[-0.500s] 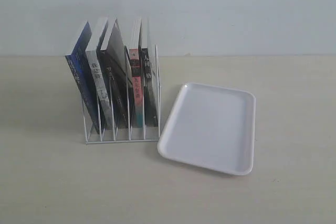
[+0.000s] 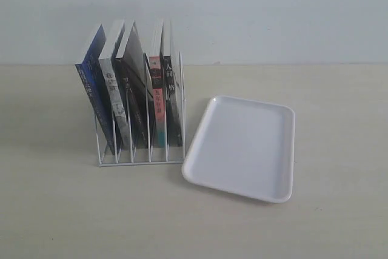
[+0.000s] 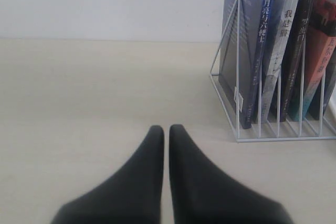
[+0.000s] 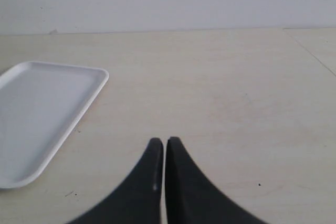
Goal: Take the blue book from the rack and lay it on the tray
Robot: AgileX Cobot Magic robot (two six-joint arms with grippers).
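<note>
The blue book (image 2: 91, 86) leans in the leftmost slot of the white wire rack (image 2: 140, 161), its blue spine (image 3: 260, 51) facing the left wrist camera. The white tray (image 2: 242, 147) lies flat to the right of the rack, with nothing on it, and its corner (image 4: 47, 114) shows in the right wrist view. My left gripper (image 3: 166, 128) is shut, low over the bare table, well short of the rack. My right gripper (image 4: 164, 140) is shut too, over the table beside the tray. Neither gripper appears in the exterior view.
Several other books (image 2: 148, 83) fill the remaining slots, among them a grey-white-spined one (image 3: 278, 51) right next to the blue book. A pale wall (image 2: 242, 10) rises behind the beige table (image 2: 73, 210). A seam (image 4: 312, 51) crosses the tabletop far from the tray.
</note>
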